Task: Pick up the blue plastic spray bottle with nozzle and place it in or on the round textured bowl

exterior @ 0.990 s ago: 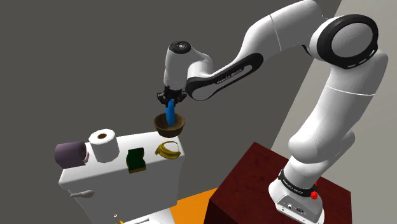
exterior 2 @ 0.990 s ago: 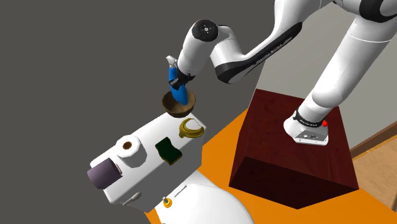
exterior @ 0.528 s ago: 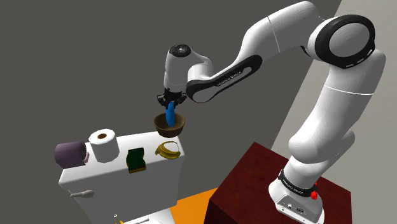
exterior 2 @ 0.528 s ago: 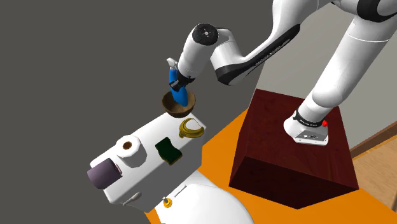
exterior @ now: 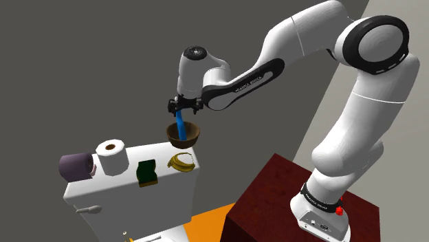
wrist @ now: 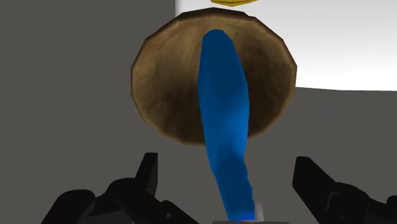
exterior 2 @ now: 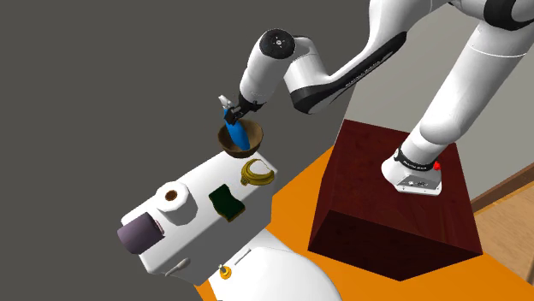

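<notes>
Gripper (exterior: 184,105) released, fingers wide apart w/ blue spray bottle (wrist: 222,108) upright btwn them, untouched, base in brown bowl (wrist: 159,83) right beneath; banana (exterior: 181,162), paper roll (exterior: 111,155) lower on white tank (exterior: 103,196).

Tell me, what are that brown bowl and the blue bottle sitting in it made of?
The bowl looks like wood or rough clay: it is mottled brown and matte, darker toward the bottom, with a slightly faceted rim. The look alone does not settle which. The bottle seems to be plastic: it is one even bright blue, smooth, with no grain or pattern.
</notes>
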Motion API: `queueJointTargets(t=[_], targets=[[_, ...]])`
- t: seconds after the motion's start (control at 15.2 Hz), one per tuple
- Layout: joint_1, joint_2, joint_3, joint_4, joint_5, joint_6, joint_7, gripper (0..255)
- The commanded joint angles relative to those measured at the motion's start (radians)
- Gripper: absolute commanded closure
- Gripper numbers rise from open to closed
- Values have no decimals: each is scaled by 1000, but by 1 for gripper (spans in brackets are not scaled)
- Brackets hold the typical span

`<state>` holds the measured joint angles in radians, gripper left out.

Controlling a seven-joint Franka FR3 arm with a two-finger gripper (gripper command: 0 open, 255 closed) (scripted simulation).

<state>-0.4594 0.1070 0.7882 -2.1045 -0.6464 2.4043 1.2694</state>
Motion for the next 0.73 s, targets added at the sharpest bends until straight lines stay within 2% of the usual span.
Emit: queueJointTargets(t=[0.0, 0.13, 0.66], targets=[[-7, -54, 16, -5, 70, -20, -43, 0], [-9, -117, 26, -7, 149, -47, -93, 0], [-6, -117, 24, -7, 149, -47, -93, 0]])
